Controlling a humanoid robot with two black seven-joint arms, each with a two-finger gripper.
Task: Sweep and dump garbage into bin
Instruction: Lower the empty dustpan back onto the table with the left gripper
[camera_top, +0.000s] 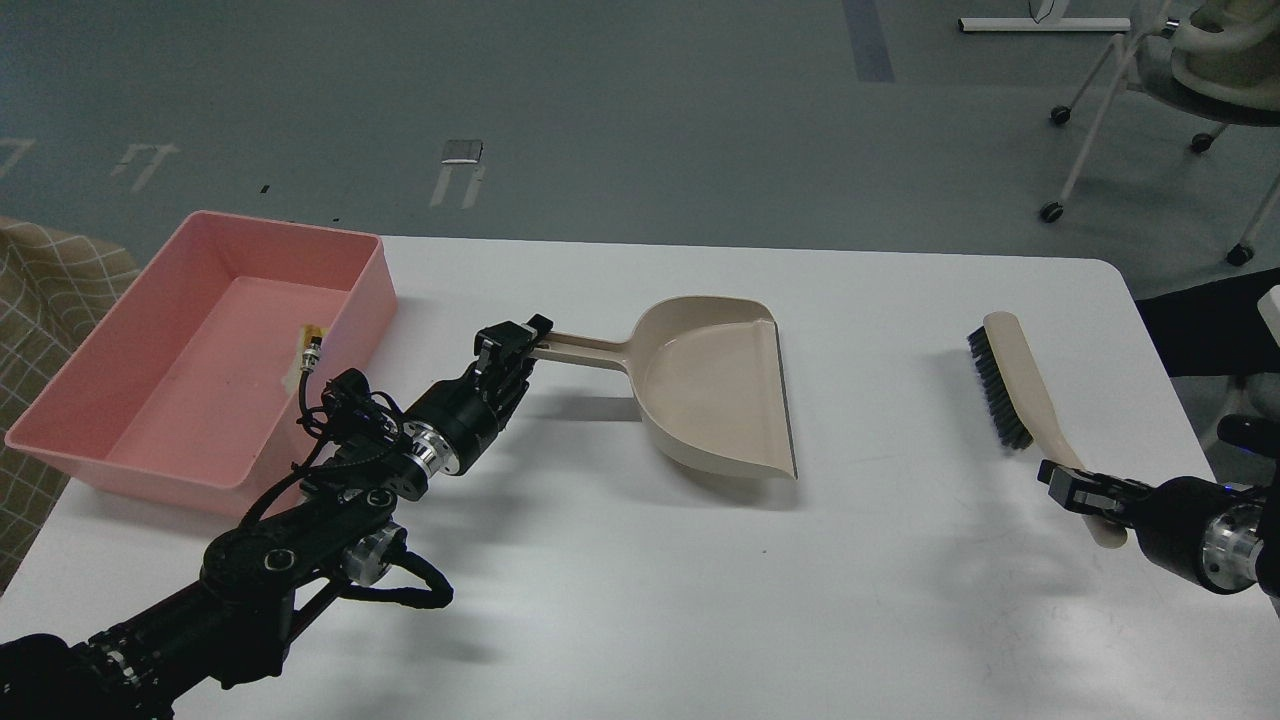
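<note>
The pink bin (120, 340) stands at the table's left edge. Inside it, near its right wall, lie the garbage scraps: a bright yellow piece (314, 331) and a thin pale strip (290, 378). The beige dustpan (715, 385) is at the table's middle, empty, with its handle pointing left. My left gripper (512, 345) is shut on the end of that handle, just right of the bin. The beige brush with black bristles (1010, 385) is at the right. My right gripper (1085, 495) is shut on the near end of its handle.
The white table (640, 600) carries only the bin, dustpan and brush. A patterned cloth (40, 290) hangs left of the bin. A wheeled chair (1190, 70) stands on the floor beyond the far right corner.
</note>
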